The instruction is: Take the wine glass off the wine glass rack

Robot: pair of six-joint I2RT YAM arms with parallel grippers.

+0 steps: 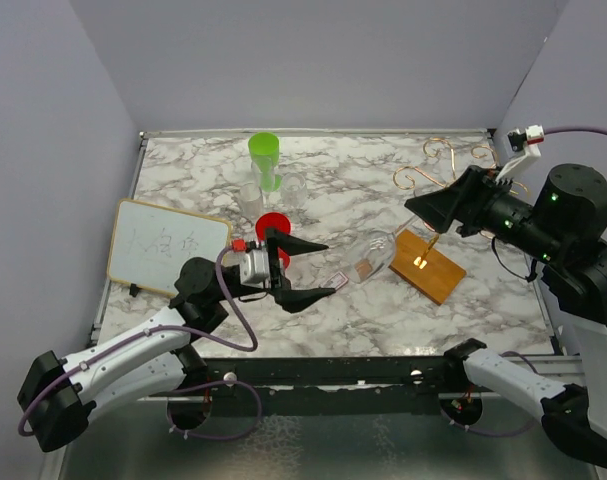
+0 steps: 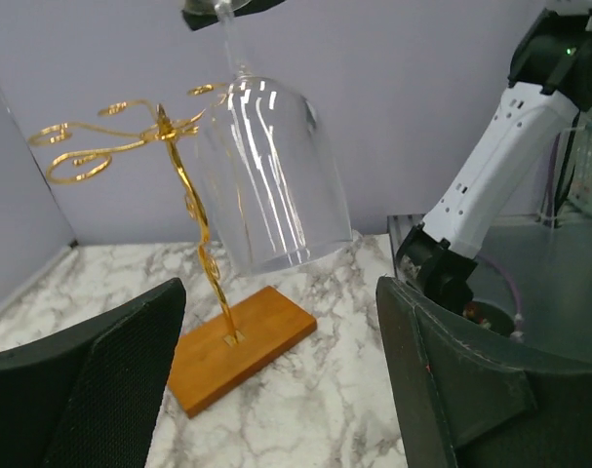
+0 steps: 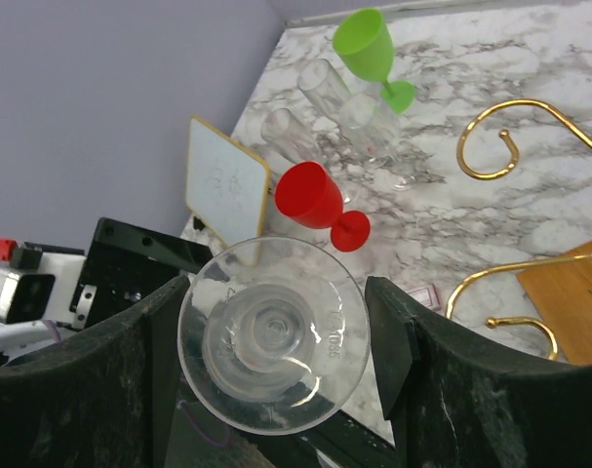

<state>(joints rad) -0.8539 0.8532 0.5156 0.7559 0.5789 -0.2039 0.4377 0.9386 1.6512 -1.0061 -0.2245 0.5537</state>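
Right gripper (image 1: 423, 207): your jaws pinch the clear wine glass (image 2: 271, 185) by its round foot, and the disc fills the gap from one finger to the other. The glass hangs bowl down below those jaws, slightly tilted.

Wine glass rack (image 2: 206, 253): its gold wire arms curl off to one side of the right jaws, apart from the foot. Its post stands just behind the bowl on the wooden base (image 2: 242, 341).

Left gripper (image 1: 328, 267): your jaws are spread wide with nothing between them. The bowl sits ahead of and above the gap, and the rack's base lies ahead and low.

Beyond the right jaws, on the marble table (image 3: 530, 58), are a red goblet (image 3: 310, 195), a green goblet (image 3: 366, 49) and a small whiteboard (image 3: 227, 180).
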